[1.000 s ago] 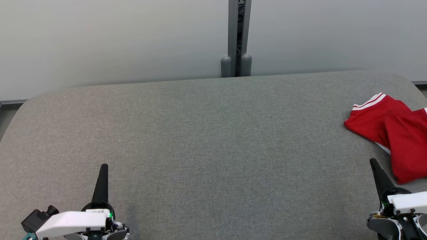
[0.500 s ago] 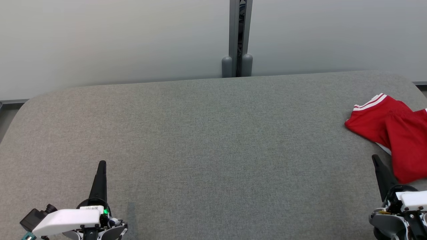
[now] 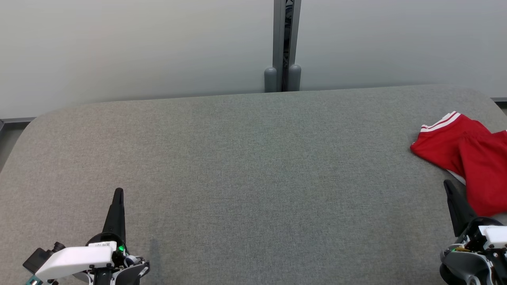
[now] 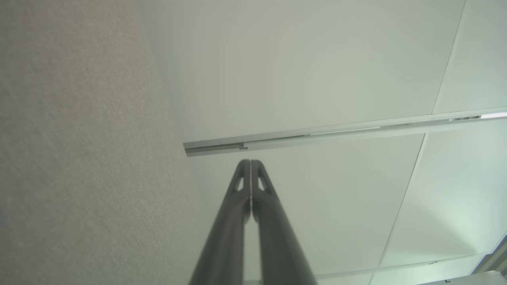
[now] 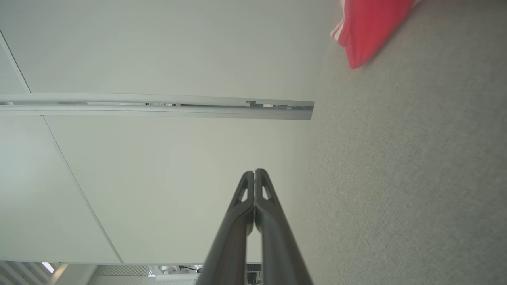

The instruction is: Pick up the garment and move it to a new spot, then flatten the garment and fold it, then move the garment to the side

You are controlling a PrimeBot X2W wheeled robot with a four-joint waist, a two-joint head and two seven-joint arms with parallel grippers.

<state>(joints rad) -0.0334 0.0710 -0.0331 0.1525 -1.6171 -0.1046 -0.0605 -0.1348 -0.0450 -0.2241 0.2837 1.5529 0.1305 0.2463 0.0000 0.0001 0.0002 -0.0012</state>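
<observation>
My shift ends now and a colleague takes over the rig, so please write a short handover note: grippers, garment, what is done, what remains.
Left gripper: shut, empty, over the near left of the grey table.
Right gripper: shut, empty, near right, close beside the red garment.
Garment: at the table's right edge, loosely doubled over, partly outside the head view.
Done: unclear. It may already be folded and set aside, or the job may not have begun.
Left: check the fold. If it is untidy, carry the garment to the middle, flatten, fold, move aside.
</observation>
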